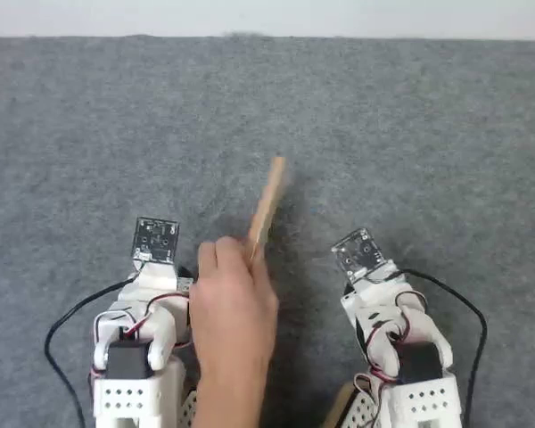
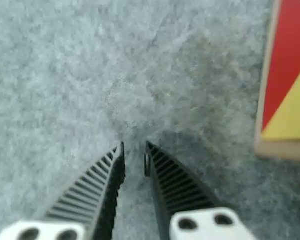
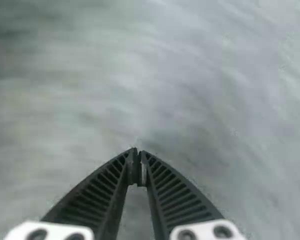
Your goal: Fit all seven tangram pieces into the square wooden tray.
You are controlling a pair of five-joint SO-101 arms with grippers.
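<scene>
The left pincer [image 2: 134, 146] has its black ribbed fingers a narrow gap apart over the grey felt counter [image 2: 90, 75] and pinches nothing, while the right pincer [image 3: 137, 151] is pressed together, tips touching, above the same felt. Near the left pincer lies a corner of the square wooden tray [image 2: 280, 147], with a red tangram piece [image 2: 285, 55] and a yellow tangram piece [image 2: 292, 117] meeting inside it along a slanted edge. In the high view the tray stands on edge at mid-frame, gripped at its lower end by a person's hand [image 1: 232, 312], between the white left arm [image 1: 138, 357] at lower left and the white right arm [image 1: 401, 348] at lower right.
</scene>
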